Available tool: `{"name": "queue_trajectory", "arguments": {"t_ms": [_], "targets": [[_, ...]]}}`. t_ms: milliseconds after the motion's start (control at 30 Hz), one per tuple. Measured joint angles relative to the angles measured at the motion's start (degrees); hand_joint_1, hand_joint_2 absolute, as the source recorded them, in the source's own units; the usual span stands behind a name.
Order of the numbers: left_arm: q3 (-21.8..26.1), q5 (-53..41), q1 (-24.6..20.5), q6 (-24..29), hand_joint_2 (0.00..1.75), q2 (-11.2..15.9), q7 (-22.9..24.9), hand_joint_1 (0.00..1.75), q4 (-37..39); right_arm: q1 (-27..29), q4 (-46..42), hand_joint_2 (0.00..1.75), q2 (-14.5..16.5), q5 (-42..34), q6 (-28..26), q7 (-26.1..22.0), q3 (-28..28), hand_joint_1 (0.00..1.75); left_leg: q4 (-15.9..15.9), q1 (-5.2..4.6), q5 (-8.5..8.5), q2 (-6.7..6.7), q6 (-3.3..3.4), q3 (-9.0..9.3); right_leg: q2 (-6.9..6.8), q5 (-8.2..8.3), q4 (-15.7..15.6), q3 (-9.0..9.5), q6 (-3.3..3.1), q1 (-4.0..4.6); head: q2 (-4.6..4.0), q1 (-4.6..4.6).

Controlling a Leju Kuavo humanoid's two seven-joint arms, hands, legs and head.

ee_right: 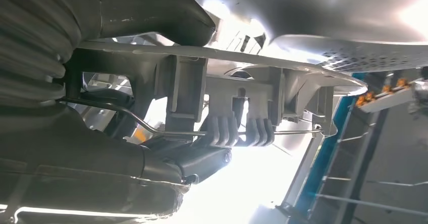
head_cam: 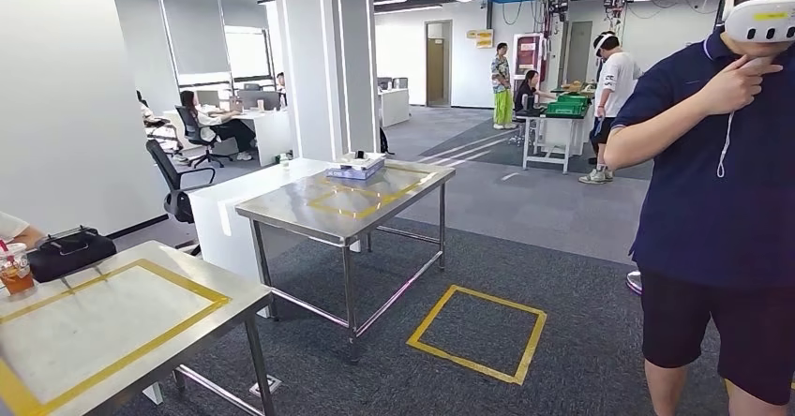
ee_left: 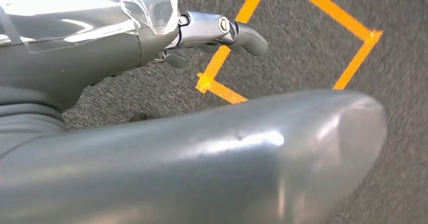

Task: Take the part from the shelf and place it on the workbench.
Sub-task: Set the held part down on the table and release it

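Part [ee_right: 242, 108] in right hand [ee_right: 151, 153] (grey)

Steel benches: two [head_cam: 103, 313] [head_cam: 352, 200]
Floor tape squares: one [head_cam: 478, 334]
Black bags: one [head_cam: 70, 250]
Drink cups: one [head_cam: 14, 271]

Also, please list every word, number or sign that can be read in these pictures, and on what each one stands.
No text here can be read.
Yellow sign on the far wall: too small and blurred.
Box on the steel table: print too blurred.
Cup on the near table: label too small.
Grey part: no marking visible.
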Motion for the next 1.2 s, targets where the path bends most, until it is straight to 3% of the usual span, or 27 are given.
{"name": "queue_trajectory", "arguments": {"t_ms": [33,100,133,167,200,267,333,367,433,500,567,633,667,700,767,833,900,933,967,1000,1067,1133,1167,1200], "targets": [[0.4,-0.3,-0.3,-0.3,0.0,0.0,-0.1,0.0,0.0,0.1,0.0,1.75,0.0,0.0,0.0,-0.1,0.0,1.75,3.3,-0.06,-1.65,2.01,-0.11,-1.58,-0.64,-0.1,0.0,0.04,-0.26,0.2,0.0,-0.09],[1.1,-1.0,-0.8,-0.8,0.0,0.0,-0.4,0.0,0.1,0.3,-0.1,1.75,0.1,0.0,0.1,-0.2,-0.1,1.75,11.0,0.0,-4.88,3.69,-0.23,-5.54,-2.12,-0.33,0.0,0.05,-0.63,0.6,0.0,-0.17],[1.3,-1.2,-0.8,-1.0,0.0,0.0,-0.6,0.0,0.1,0.4,-0.1,1.75,0.1,0.0,0.1,-0.3,-0.1,1.75,13.1,0.02,-5.33,3.87,-0.21,-6.69,-2.86,-0.43,0.0,0.06,-0.74,0.77,0.0,-0.17],[1.6,-1.5,-0.9,-1.2,0.0,0.0,-0.7,0.0,0.1,0.5,-0.1,1.75,0.1,0.1,0.1,-0.3,-0.1,1.75,13.1,0.0,-4.73,4.01,-0.13,-6.72,-3.59,-0.53,0.0,0.12,-0.85,0.91,0.0,-0.18],[1.9,-1.8,-0.9,-1.3,0.0,0.0,-0.8,0.0,0.1,0.5,-0.1,1.75,0.1,0.1,0.1,-0.4,-0.1,1.75,10.7,-0.05,-3.19,4.29,0.04,-5.48,-4.27,-0.66,0.0,0.25,-0.89,1.02,0.0,-0.18],[2.3,-2.4,-1.0,-1.4,0.0,0.0,-1.2,0.0,0.1,0.6,-0.1,1.75,0.1,0.1,0.1,-0.5,-0.2,1.75,2.8,-0.59,0.1,6.8,0.7,-1.22,-5.45,-0.98,0.0,0.65,-0.79,1.29,0.0,-0.17],[2.7,-3.1,-1.4,-1.6,0.0,0.1,-1.6,0.0,0.1,0.8,-0.2,1.75,0.1,0.1,0.1,-0.6,-0.4,1.75,-1.8,-1.34,1.17,8.95,1.37,1.12,-6.57,-1.28,0.0,0.93,-0.43,1.54,0.0,-0.14],[3.0,-3.5,-1.6,-1.8,0.0,0.1,-1.9,0.0,0.1,0.9,-0.2,1.75,0.2,0.1,0.2,-0.6,-0.5,1.75,-2.3,-1.63,0.97,9.01,1.57,1.19,-7.2,-1.39,-0.1,1.04,-0.2,1.6,0.0,-0.13],[3.7,-4.1,-1.6,-2.0,0.0,0.0,-2.2,0.0,0.1,1.0,-0.2,1.75,0.3,0.2,0.2,-0.6,-0.7,1.75,-3.0,-1.56,1.31,7.45,2.05,1.53,-7.83,-1.64,-0.2,1.4,0.3,1.54,0.01,-0.15],[4.1,-4.6,-1.7,-2.2,0.0,0.0,-2.6,0.0,0.2,1.2,-0.3,1.75,0.3,0.2,0.2,-0.6,-1.0,1.75,-4.0,-1.06,1.96,5.83,2.64,2.44,-4.98,-2.77,1.9,0.69,0.51,1.34,0.0,-0.18],[4.3,-5.2,-2.2,-2.4,0.0,-0.1,-2.9,0.0,0.3,1.5,-0.3,1.75,0.3,0.2,0.2,-0.7,-1.2,1.75,-4.4,-0.73,2.31,4.09,2.96,2.81,-1.32,-5.35,8.4,-2.64,0.34,1.12,0.02,-0.1],[4.5,-5.6,-2.5,-2.6,0.0,-0.1,-3.1,0.0,0.5,1.9,-0.3,1.75,0.2,0.3,0.3,-0.7,-1.3,1.75,-4.3,-0.7,2.31,2.13,2.96,2.8,-0.4,-7.16,15.0,-6.46,0.53,1.01,0.04,0.02],[4.6,-5.6,-2.6,-2.6,0.0,-0.1,-3.1,0.0,0.5,2.0,-0.3,1.75,0.2,0.3,0.3,-0.7,-1.3,1.75,-4.3,-0.66,2.28,1.12,2.91,2.86,-0.3,-6.81,15.6,-7.23,0.91,0.92,0.04,0.04],[4.7,-5.7,-2.6,-2.7,0.0,-0.1,-3.1,0.0,0.6,2.1,-0.3,1.75,0.2,0.3,0.3,-0.7,-1.4,1.75,-4.2,-0.58,2.21,0.15,2.8,2.95,-0.18,-5.48,13.9,-6.81,1.44,0.77,0.04,0.07],[5.0,-5.8,-2.6,-2.9,0.0,-0.1,-3.1,0.0,0.7,2.1,-0.3,1.75,0.2,0.3,0.4,-0.7,-1.5,1.75,-3.8,-0.45,1.88,-1.67,2.29,3.0,1.52,-1.67,6.1,-3.78,2.43,0.3,0.04,0.12],[5.6,-5.9,-2.7,-3.3,0.0,0.0,-3.0,0.0,0.8,2.1,-0.3,1.75,0.1,0.2,0.5,-0.7,-1.6,1.75,-3.2,-0.51,1.48,-3.07,1.58,2.62,3.1,0.49,0.9,-1.51,2.09,0.06,0.02,0.16],[6.5,-6.2,-2.7,-3.6,0.0,0.0,-2.7,0.0,0.8,2.1,-0.3,1.75,0.2,0.1,0.6,-0.7,-1.6,1.75,-3.1,-0.48,1.38,-4.0,1.1,2.21,2.65,0.71,0.3,-1.12,1.0,0.29,0.0,0.12],[7.1,-6.4,-2.7,-3.7,0.0,0.0,-2.4,0.0,0.9,2.0,-0.3,1.75,0.2,0.0,0.6,-0.7,-1.6,1.75,-3.0,-0.34,1.33,-4.06,0.93,2.11,2.12,0.74,0.2,-1.05,0.6,0.33,0.0,0.07],[7.6,-6.6,-2.8,-3.8,0.0,0.0,-2.1,0.0,0.9,2.0,-0.3,1.75,0.2,0.0,0.6,-0.7,-1.6,1.75,-2.5,-0.33,0.98,-2.98,0.72,1.86,1.56,0.71,0.2,-0.93,0.23,0.34,0.0,0.02],[8.1,-6.7,-3.0,-3.8,0.0,0.0,-1.9,0.0,0.9,1.9,-0.3,1.75,0.2,-0.1,0.6,-0.6,-1.6,1.75,-1.0,-0.33,0.13,-1.28,0.49,1.2,0.94,0.66,0.1,-0.78,-0.14,0.33,0.0,-0.07],[8.9,-6.7,-3.5,-3.9,0.0,0.0,-1.6,0.0,0.9,1.9,-0.3,1.75,0.3,-0.3,0.6,-0.6,-1.7,1.75,5.3,-0.36,-2.96,2.63,0.12,-1.86,-0.41,0.43,0.1,-0.54,-0.72,0.6,0.0,-0.22],[9.3,-6.7,-3.9,-4.0,0.0,0.0,-1.4,0.0,1.0,1.9,-0.3,1.75,0.3,-0.4,0.7,-0.6,-1.7,1.75,12.4,-0.18,-5.53,3.85,0.02,-5.56,-1.92,0.2,0.1,-0.46,-1.02,0.94,0.0,-0.25],[9.4,-6.7,-4.0,-4.0,0.0,0.0,-1.4,0.0,1.0,1.9,-0.3,1.75,0.3,-0.4,0.7,-0.6,-1.6,1.75,13.7,-0.15,-5.52,4.0,0.07,-6.36,-2.68,0.1,0.1,-0.4,-1.12,1.08,0.0,-0.25],[9.6,-6.7,-4.0,-4.1,0.0,0.0,-1.3,0.0,1.0,1.9,-0.3,1.75,0.3,-0.4,0.7,-0.6,-1.6,1.75,12.7,-0.18,-4.45,4.14,0.22,-5.93,-3.39,-0.02,0.1,-0.28,-1.16,1.21,0.0,-0.26]]}}
